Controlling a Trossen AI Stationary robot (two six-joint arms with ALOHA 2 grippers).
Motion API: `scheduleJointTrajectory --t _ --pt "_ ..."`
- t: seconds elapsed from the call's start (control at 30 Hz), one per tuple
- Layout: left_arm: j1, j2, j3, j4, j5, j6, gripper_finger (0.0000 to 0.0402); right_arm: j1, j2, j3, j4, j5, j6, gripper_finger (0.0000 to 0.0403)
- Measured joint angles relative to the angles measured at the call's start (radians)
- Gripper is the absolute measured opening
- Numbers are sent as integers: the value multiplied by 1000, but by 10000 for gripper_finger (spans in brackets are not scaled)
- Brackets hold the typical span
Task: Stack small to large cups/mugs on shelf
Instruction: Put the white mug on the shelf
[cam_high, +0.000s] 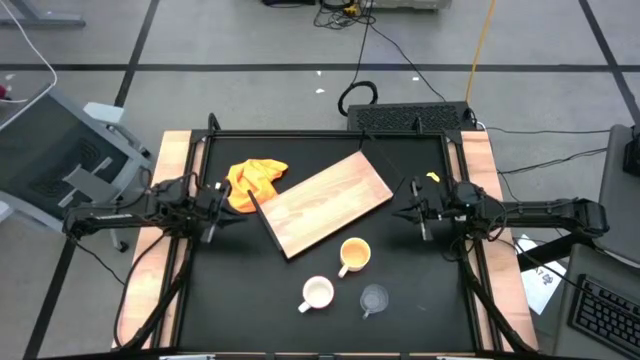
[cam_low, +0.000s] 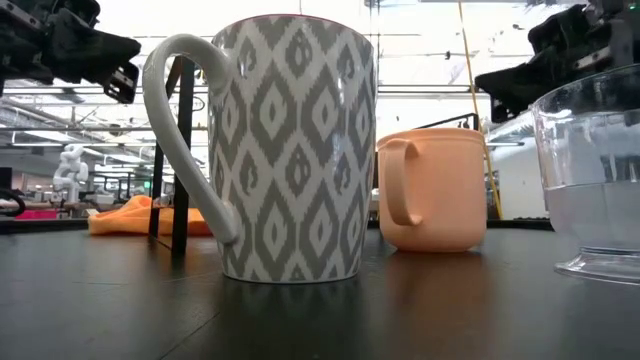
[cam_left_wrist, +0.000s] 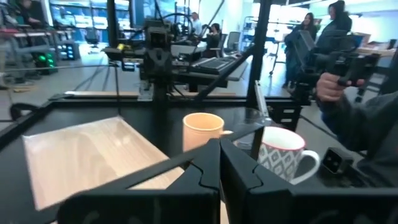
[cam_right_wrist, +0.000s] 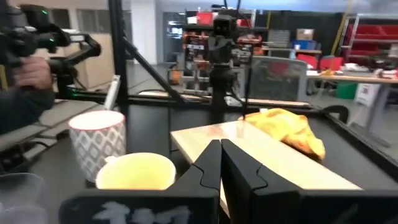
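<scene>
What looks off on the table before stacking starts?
The wooden board lies askew, diagonal to the table edges, and the yellow cloth is crumpled at its far-left corner. All three cups stand upright off the board; nothing spilled.

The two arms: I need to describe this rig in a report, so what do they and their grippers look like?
Both are slim, dark, jointed arms, nearly black. The left gripper and right gripper each end in two flat, angular black fingers, matte and with white markings on the right gripper's, seen up close in the wrist views. Thin dark cabling runs along the arm links in the high view.
</scene>
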Motion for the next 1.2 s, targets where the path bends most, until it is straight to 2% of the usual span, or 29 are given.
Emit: scheduleJointTrajectory --t 0.1,0.3,0.4,0.53,0.67,0.87,1.13,1.2 --pt "0 0 7 -11 -24 12 1 -7 -1 0 6 23 -7 0" --pt "0 0 7 -29 -25 1 1 -15 -1 18 -9 3 -15 0" --pt "0 0 7 -32 -25 -3 1 8 5 74 -14 -60 -24 0" --pt "-1 0 7 -33 -25 -4 1 45 45 187 -109 -64 -53 0" --pt "-1 0 7 -26 -25 -6 2 85 134 318 -187 -63 -66 0" --pt "-1 0 7 6 -24 -12 2 163 338 533 -310 -63 -93 0" --pt "0 0 7 36 -1 -56 4 273 585 762 -358 -57 -96 0" --pt "0 0 7 35 -1 -56 12 301 636 801 -358 -7 -94 0"
